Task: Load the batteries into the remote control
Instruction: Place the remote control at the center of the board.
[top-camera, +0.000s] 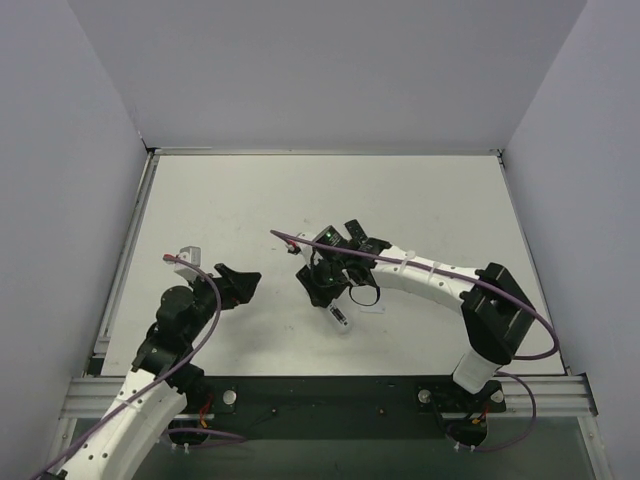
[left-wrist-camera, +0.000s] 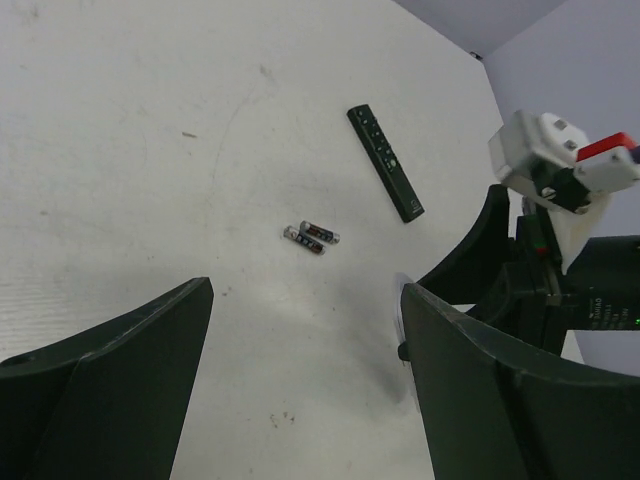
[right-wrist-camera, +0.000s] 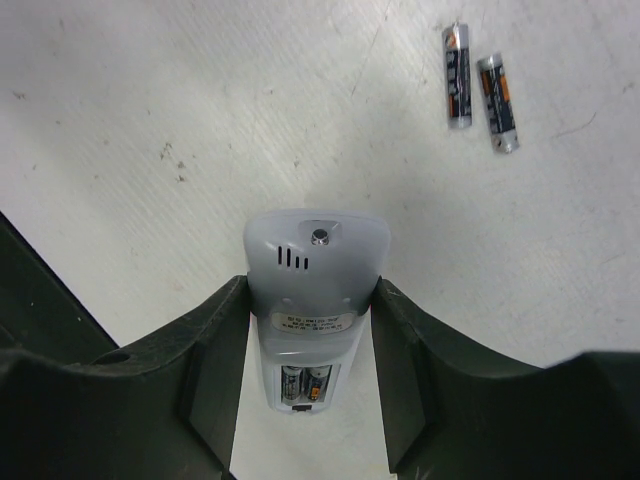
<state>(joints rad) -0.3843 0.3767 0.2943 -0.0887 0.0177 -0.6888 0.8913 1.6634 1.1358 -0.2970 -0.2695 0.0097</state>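
Note:
My right gripper (right-wrist-camera: 310, 290) is shut on the white remote control (right-wrist-camera: 315, 270), one finger on each long side. The remote is held back-side up above the table. Its battery bay is uncovered, and two batteries (right-wrist-camera: 305, 383) lie side by side in it. In the top view the remote (top-camera: 341, 318) shows as a small white piece below the right wrist. Two loose batteries (right-wrist-camera: 476, 88) lie close together on the table beyond the remote; they also show in the left wrist view (left-wrist-camera: 312, 237). My left gripper (left-wrist-camera: 305, 290) hangs open over bare table, left of the remote (top-camera: 245, 283).
A slim black remote (left-wrist-camera: 385, 162) lies on the table beyond the loose batteries. The right arm's wrist (left-wrist-camera: 560, 230) fills the right edge of the left wrist view. Grey walls (top-camera: 60, 200) enclose the white table (top-camera: 250, 200) on three sides.

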